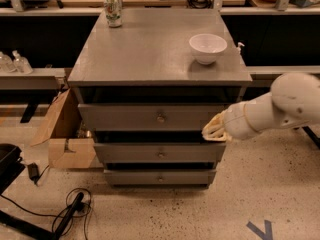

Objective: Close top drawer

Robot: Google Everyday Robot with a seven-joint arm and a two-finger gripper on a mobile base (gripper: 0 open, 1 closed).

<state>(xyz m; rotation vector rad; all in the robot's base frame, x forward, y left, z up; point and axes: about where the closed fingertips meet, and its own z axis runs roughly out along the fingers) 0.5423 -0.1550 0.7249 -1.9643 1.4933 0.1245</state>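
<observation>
The top drawer (125, 117) is the widest grey front of the grey cabinet, with a small metal knob (160, 118) at its middle. It stands pulled out a little, with a dark gap above it under the cabinet top. My gripper (214, 129), cream-coloured at the end of the white arm (280, 106), is at the right end of the top drawer's front, by its lower edge. It reaches in from the right.
A white bowl (207, 47) and a drink can (113, 10) stand on the cabinet top (150, 54). Two narrower drawers (160, 153) sit below. A cardboard box (62, 134) stands left of the cabinet, and cables (70, 211) lie on the floor.
</observation>
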